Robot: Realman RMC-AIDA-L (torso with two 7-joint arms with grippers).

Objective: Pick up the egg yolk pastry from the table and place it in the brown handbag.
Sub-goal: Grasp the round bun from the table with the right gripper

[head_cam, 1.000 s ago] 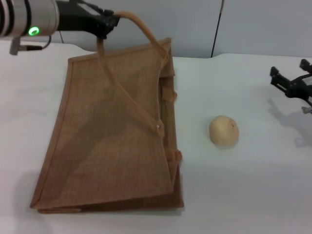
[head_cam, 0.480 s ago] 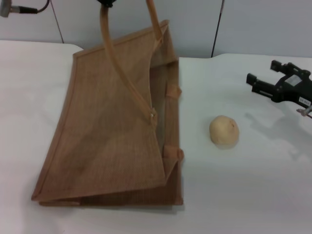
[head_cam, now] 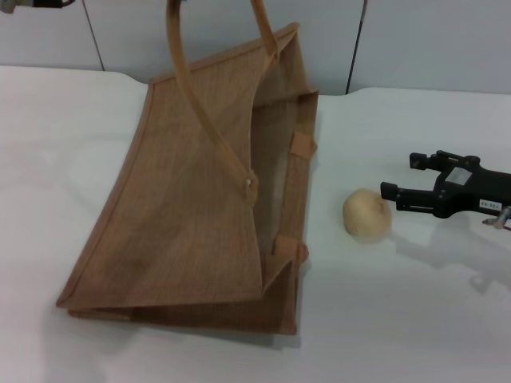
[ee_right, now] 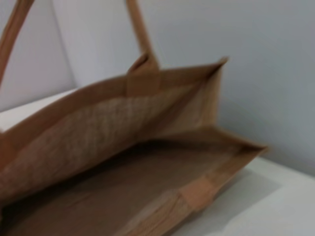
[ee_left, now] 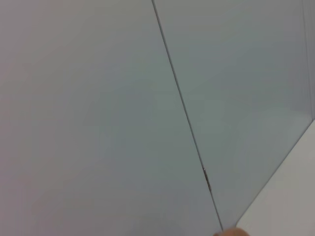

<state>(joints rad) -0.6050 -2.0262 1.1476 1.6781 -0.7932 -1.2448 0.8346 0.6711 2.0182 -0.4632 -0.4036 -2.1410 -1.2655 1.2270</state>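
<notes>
Even, fairly bright light falls from above, with no glare on the white table (head_cam: pixel 415 319). A soft grey shadow lies on the table below and just outside the right gripper (head_cam: pixel 402 176), and a thin dark one hugs the brown handbag (head_cam: pixel 184 223) across from it. The right wrist view of the bag's mouth is soft and blurred.

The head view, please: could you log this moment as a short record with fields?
pastry: egg yolk pastry resting on the table, ungrasped
bag: brown handbag lying tilted, its mouth toward the pastry, one handle pulled upward out of view
right end effector: open, beside the pastry, fingers pointing at it
left end effector: out of view
</notes>
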